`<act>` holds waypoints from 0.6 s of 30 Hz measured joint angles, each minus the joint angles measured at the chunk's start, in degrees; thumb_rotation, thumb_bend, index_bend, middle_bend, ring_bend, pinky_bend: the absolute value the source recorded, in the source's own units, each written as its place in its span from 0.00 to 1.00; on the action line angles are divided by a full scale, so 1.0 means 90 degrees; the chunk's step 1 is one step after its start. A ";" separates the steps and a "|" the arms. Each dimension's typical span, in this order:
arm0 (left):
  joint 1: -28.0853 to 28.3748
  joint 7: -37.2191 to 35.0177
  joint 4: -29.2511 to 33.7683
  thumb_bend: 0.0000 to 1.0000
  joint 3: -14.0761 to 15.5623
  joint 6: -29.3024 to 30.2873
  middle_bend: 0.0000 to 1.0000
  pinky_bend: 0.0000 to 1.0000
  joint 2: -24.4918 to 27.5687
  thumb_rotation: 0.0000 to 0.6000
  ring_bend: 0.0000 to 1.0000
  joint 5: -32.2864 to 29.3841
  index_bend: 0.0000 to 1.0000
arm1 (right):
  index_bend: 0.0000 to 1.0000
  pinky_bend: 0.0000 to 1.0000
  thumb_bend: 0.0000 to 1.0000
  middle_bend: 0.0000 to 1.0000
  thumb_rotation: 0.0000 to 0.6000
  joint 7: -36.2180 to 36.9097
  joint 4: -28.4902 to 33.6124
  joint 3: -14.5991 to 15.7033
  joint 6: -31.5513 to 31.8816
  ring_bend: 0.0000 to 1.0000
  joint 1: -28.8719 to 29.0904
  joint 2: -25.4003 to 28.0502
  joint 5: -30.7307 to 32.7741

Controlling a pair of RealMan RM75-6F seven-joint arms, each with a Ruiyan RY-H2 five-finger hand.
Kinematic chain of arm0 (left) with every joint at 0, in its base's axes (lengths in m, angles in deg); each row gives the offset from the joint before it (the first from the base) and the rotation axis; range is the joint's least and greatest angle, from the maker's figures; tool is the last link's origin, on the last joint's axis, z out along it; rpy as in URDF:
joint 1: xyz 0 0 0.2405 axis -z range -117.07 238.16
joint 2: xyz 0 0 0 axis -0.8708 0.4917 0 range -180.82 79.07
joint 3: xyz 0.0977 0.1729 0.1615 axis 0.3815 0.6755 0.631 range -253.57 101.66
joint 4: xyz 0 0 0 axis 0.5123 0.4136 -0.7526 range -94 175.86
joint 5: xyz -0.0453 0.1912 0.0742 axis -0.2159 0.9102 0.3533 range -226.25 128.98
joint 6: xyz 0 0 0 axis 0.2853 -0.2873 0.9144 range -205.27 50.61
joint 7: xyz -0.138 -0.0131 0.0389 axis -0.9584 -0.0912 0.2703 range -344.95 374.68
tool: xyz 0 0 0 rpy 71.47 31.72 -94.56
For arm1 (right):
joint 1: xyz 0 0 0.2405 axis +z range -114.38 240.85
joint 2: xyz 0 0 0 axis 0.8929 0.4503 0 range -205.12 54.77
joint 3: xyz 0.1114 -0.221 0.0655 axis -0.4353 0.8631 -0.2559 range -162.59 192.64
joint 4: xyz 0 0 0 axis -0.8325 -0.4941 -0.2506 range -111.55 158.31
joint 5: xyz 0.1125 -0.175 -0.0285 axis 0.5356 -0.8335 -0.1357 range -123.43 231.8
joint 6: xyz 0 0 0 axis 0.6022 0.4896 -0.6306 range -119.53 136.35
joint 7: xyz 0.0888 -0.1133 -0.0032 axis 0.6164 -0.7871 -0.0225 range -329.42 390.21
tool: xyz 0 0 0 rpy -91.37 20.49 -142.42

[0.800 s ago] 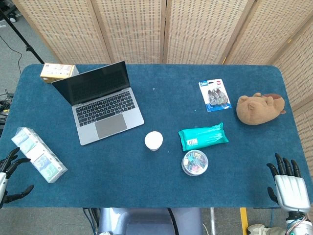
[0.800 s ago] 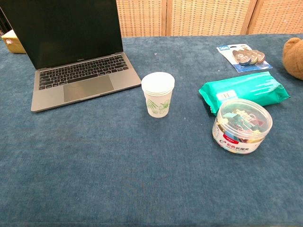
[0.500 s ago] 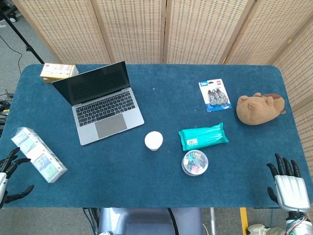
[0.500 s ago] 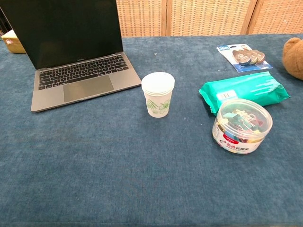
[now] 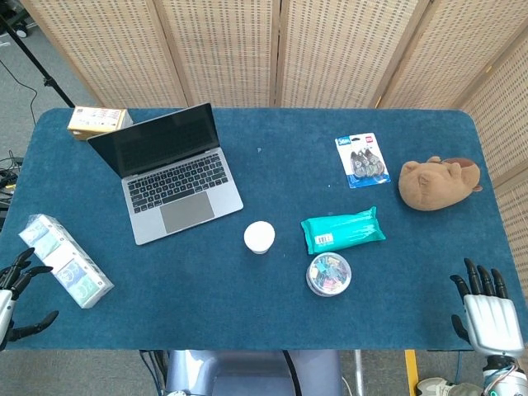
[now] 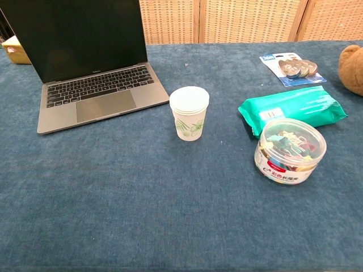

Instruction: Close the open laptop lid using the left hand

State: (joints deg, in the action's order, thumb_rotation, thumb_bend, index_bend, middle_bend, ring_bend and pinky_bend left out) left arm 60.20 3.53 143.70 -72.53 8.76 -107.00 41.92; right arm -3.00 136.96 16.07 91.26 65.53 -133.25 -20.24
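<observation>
A grey laptop (image 5: pixel 169 177) (image 6: pixel 93 76) stands open on the left half of the blue table, its dark screen tilted back and facing the near edge. My left hand (image 5: pixel 12 295) hangs at the table's near left corner, fingers spread and empty, well short of the laptop. At the near right corner my right hand (image 5: pixel 484 312) also has its fingers apart and holds nothing. Neither hand shows in the chest view.
A clear box of packets (image 5: pixel 64 260) lies between my left hand and the laptop. A paper cup (image 5: pixel 259 237) (image 6: pixel 189 113), green wipes pack (image 5: pixel 342 229), clip tub (image 5: pixel 328 274), blister card (image 5: pixel 362 160), plush toy (image 5: pixel 439 182) and yellow box (image 5: pixel 98 121) sit around.
</observation>
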 measured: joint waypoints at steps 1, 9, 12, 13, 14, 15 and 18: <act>0.0000 -0.0001 0.0003 0.19 0.0000 0.0001 0.08 0.14 0.0000 1.00 0.15 0.0002 0.28 | 0.21 0.00 0.37 0.00 1.00 0.0005 -0.0003 0.0000 -0.0008 0.00 0.0003 0.0003 0.0004; 0.0000 -0.0026 0.0002 0.19 0.0014 -0.0004 0.08 0.14 -0.0001 1.00 0.15 0.0030 0.28 | 0.21 0.00 0.37 0.00 1.00 -0.0023 0.0011 0.0010 -0.0029 0.00 0.0011 -0.0006 0.0019; 0.0033 -0.0032 0.0004 0.19 -0.0006 -0.0052 0.08 0.14 -0.0009 1.00 0.15 -0.0004 0.28 | 0.21 0.00 0.37 0.00 1.00 -0.0013 0.0018 -0.0005 -0.0014 0.00 0.0005 0.0001 0.0058; 0.0054 -0.0036 0.0008 0.19 -0.0025 -0.0072 0.08 0.14 -0.0010 1.00 0.15 -0.0022 0.28 | 0.21 0.00 0.37 0.00 1.00 -0.0005 0.0021 -0.0012 -0.0010 0.00 0.0003 0.0006 0.0073; 0.0081 -0.0037 0.0013 0.19 -0.0050 -0.0092 0.08 0.14 -0.0008 1.00 0.15 -0.0033 0.28 | 0.21 0.00 0.37 0.00 1.00 0.0001 0.0022 -0.0020 -0.0007 0.00 0.0004 0.0008 0.0083; 0.0128 -0.0034 0.0022 0.19 -0.0090 -0.0122 0.08 0.14 0.0001 1.00 0.15 -0.0049 0.28 | 0.21 0.00 0.37 0.00 1.00 0.0006 0.0021 -0.0027 -0.0007 0.00 0.0006 0.0009 0.0091; 0.0327 -0.0006 0.0080 0.19 -0.0252 -0.0252 0.08 0.14 0.0071 1.00 0.15 -0.0096 0.28 | 0.21 0.00 0.37 0.00 1.00 0.0014 0.0010 -0.0034 -0.0039 0.00 0.0019 0.0012 0.0134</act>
State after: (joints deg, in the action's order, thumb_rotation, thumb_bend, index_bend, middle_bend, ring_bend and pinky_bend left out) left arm 63.14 3.47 144.42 -74.80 6.49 -106.36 41.06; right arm -2.87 137.05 15.77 90.91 65.70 -133.14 -19.04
